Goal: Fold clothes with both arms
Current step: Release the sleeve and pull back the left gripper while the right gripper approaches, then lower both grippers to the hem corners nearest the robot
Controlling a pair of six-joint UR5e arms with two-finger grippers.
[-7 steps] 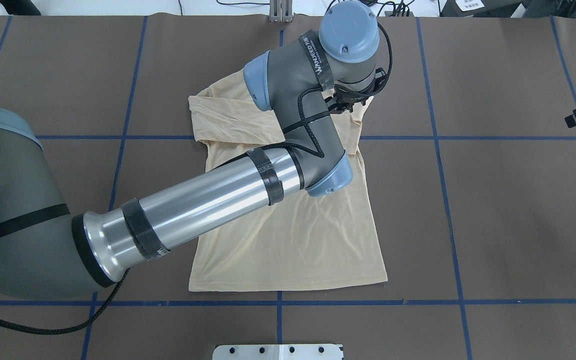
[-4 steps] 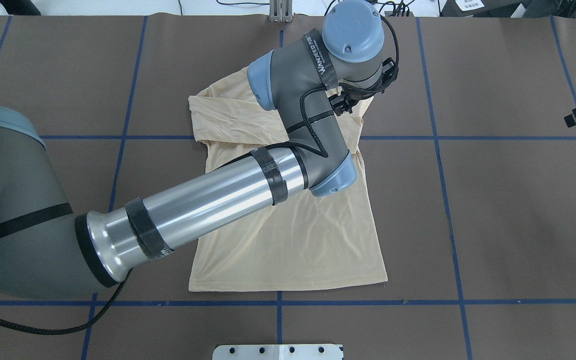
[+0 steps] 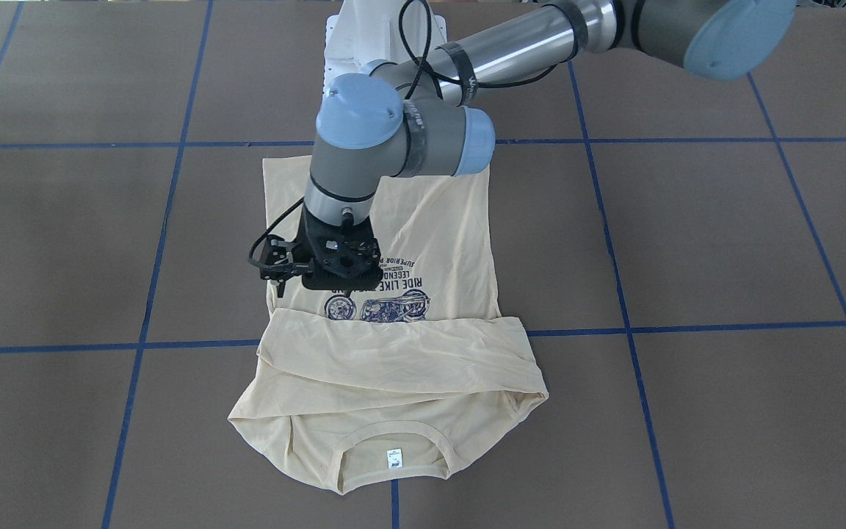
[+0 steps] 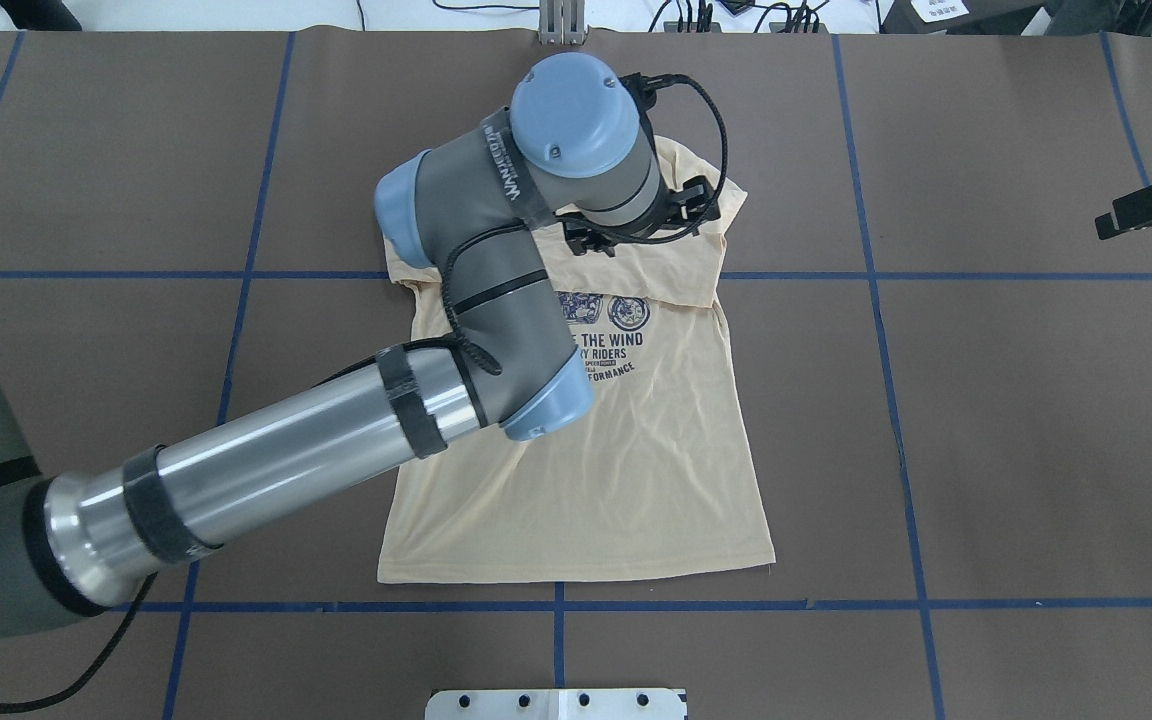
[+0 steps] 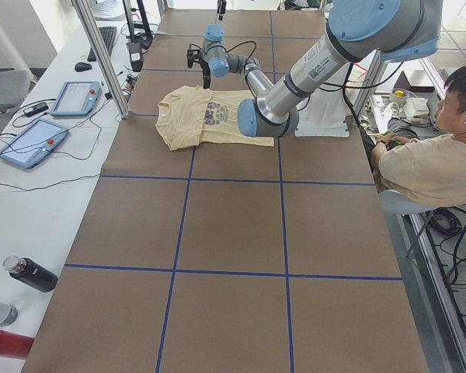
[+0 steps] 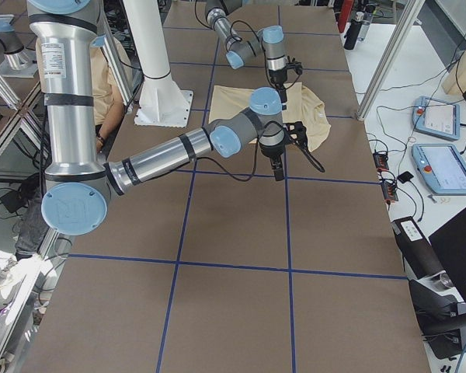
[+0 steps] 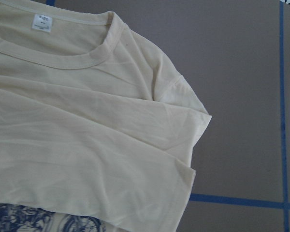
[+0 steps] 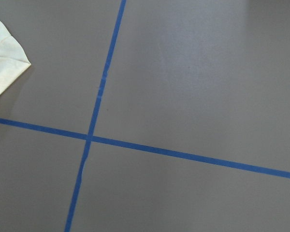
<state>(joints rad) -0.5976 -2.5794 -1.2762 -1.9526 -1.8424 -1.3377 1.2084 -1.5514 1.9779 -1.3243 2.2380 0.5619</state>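
The cream-yellow T-shirt lies flat on the brown table, collar and white neck label away from the robot. One sleeve is folded across the chest above the navy print. My left gripper hovers over the shirt by the print and looks open and empty; in the overhead view the wrist mostly hides it. The left wrist view shows the collar and folded sleeve. My right gripper hangs off the shirt over bare table, cut off by the frame edge. I cannot tell its state.
Blue tape lines grid the brown table cover. The white pedestal base stands at the robot's side. A metal plate sits at the near edge. An operator sits beside the table; tablets and bottles lie beyond the far edge.
My left arm has moved a little to the left over the shirt, uncovering the print. The sleeve stays folded across the chest. The right gripper has shifted slightly inward.
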